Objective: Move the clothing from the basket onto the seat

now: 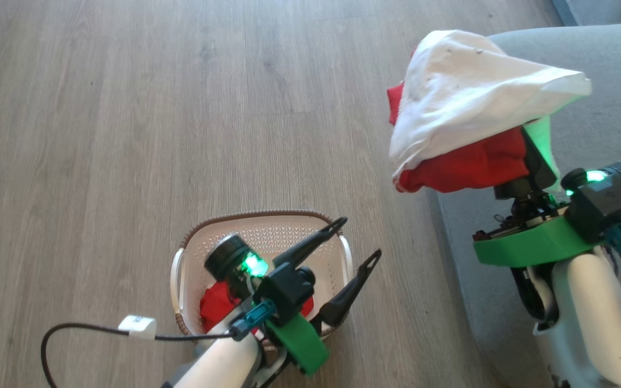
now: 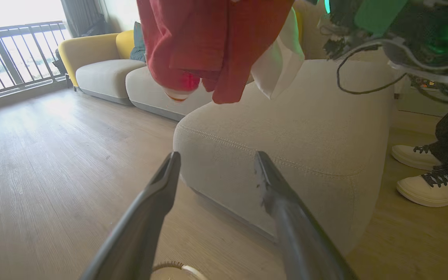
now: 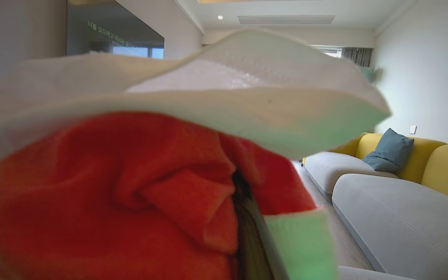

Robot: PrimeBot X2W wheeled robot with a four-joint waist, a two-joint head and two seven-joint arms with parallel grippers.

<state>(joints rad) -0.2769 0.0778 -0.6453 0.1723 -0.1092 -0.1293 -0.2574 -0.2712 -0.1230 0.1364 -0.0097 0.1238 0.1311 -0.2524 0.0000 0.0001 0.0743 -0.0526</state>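
Observation:
The cream basket stands on the wood floor and holds a red piece of clothing. My left gripper hovers over the basket's right side, open, with nothing between its fingers. My right gripper is raised by the grey seat and shut on a second piece of clothing, red with a white panel. That piece drapes over its fingers and hides them. In the left wrist view it hangs above the seat's near corner. The cloth is close up in the right wrist view.
A person's white shoes stand on the floor to the right of the seat. A sofa with grey cushions and yellow backs runs along the far wall by a railed window. A black cable loops from my left forearm.

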